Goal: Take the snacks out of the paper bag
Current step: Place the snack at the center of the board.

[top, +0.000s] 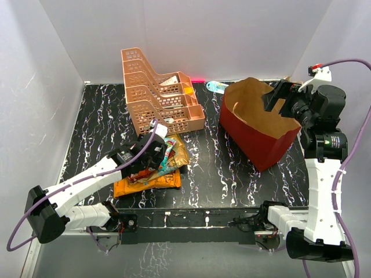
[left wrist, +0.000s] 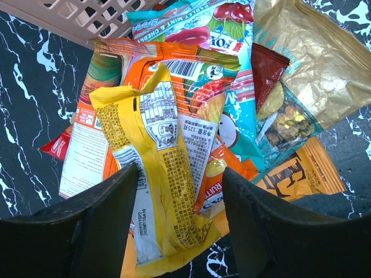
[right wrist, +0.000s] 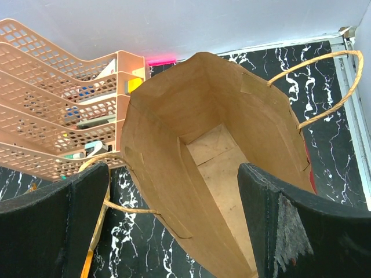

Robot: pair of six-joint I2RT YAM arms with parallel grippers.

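On the black marble-patterned table (top: 214, 174), the snacks (top: 155, 169) are lying in a loose heap at 8 o'clock in the overhead view, just in front of the peach tiered rack (top: 156, 92) at 11 o'clock. The left gripper (left wrist: 179, 174) is hanging over the heap with its jaws parted, a yellow packet (left wrist: 156, 145) lying between them on top of orange packets, with a tan-gold chip bag (left wrist: 324, 63) at the heap's 2 o'clock edge. The red paper bag (top: 255, 136) is standing open at 3 o'clock. The right gripper (right wrist: 174, 168) is poising over its mouth, jaws spread wide and gripping nothing, the bag's brown kraft floor showing below.
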